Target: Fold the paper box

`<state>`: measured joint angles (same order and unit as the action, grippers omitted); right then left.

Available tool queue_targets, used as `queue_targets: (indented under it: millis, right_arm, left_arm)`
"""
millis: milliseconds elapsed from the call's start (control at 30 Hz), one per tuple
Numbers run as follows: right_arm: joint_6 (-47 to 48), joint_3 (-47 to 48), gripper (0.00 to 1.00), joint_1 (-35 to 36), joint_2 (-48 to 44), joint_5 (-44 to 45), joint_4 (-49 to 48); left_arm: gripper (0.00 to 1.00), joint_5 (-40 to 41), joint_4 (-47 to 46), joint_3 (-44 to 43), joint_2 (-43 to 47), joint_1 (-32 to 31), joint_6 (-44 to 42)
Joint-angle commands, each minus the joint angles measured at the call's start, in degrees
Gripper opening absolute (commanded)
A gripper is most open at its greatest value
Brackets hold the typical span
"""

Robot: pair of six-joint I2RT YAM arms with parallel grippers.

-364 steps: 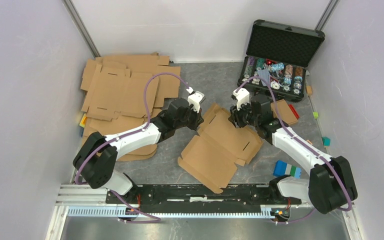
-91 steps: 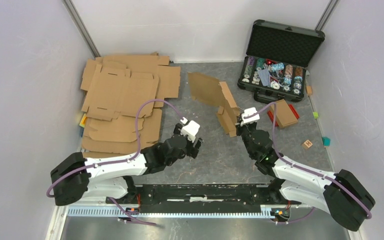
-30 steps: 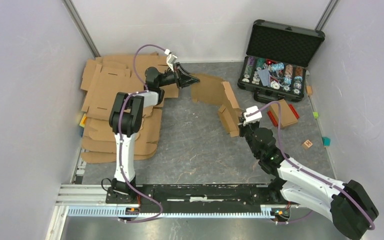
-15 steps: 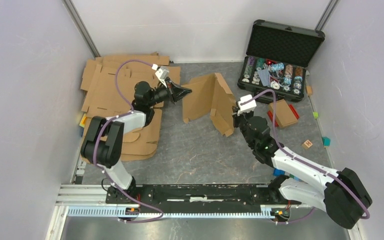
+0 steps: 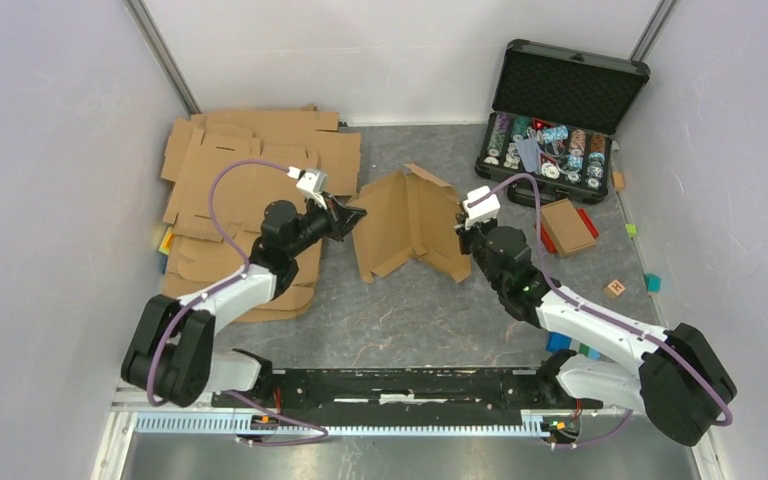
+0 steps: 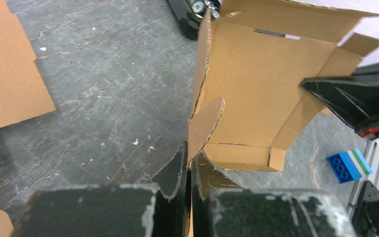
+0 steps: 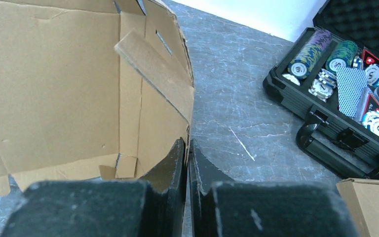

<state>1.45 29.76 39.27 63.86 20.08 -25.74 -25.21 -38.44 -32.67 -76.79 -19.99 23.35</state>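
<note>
Where the surface (image 5: 410,320) meets the left wall, flat blanks (image 5: 250,170) lie in an overlapping stack. The left arm reaches across the near edge of that stack. The left end effector (image 5: 352,214) is clenched on the box (image 5: 405,225). In the left wrist view, its black fingers (image 6: 175,170) press together on a rounded flap (image 6: 205,123) at the box's left edge, with a sliver of cardboard showing between them.

The box is held up over mid-surface between the two arms. It is partly folded, with two large panels raised and meeting at a crease like a half-open book. Its lower edges hang above the grey surface, and a slot shows near the top of the right panel.

The right end effector (image 5: 463,228) is also clenched on the box. The right wrist view shows its fingers pinching the rim of a side wall, with the brown inner face spreading to the left and a narrow strip (image 7: 153,64) leaning inward.

Right of the box lies a small cardboard packet (image 5: 568,225). Beyond it, in the far right corner, a black case (image 5: 570,90) stands open with its lid up and rows of chips (image 5: 550,140) inside. Nearer, a wooden cube (image 5: 615,288) sits apart, and a blue brick (image 5: 572,342) lies beside the right arm.
</note>
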Motion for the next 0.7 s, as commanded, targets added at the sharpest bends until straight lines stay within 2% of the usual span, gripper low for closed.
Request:
queue_targets:
  millis: [0, 100, 167, 233, 433, 567, 667]
  right_arm:
    - [1.89, -1.65, 0.10, -0.09, -0.27, 0.53, -1.94]
    - [2.50, -4.96, 0.17, -0.07, -2.36, 0.02, -3.16]
    - [2.33, -7.01, 0.32, -0.09, -3.65, 0.34, -3.62]
    - [1.99, -8.15, 0.41, -0.07, -4.54, 0.96, -2.86]
    - [-1.30, -13.16, 0.52, -0.07, -5.84, 5.59, -1.75]
    - [-3.74, -15.48, 0.62, -0.07, -7.48, 3.16, -1.22]
    - [-4.57, -17.69, 0.64, -0.11, -9.00, 3.44, -1.32]
  left_arm:
    - [0.02, 7.98, 10.70, 0.35, 7.41, -5.44, -9.50]
    - [0.02, 11.90, 14.89, 0.91, 11.71, -9.76, -14.02]
    - [0.02, 14.03, 15.08, 2.16, 13.72, -12.67, -15.68]
    - [0.04, 15.54, 15.11, 3.21, 15.34, -15.06, -16.64]
    - [0.06, 17.38, 17.13, 5.26, 19.08, -19.28, -17.59]
    - [0.06, 18.68, 17.27, 7.20, 21.85, -21.26, -17.80]
    - [0.06, 18.38, 17.17, 8.26, 23.59, -22.00, -17.82]
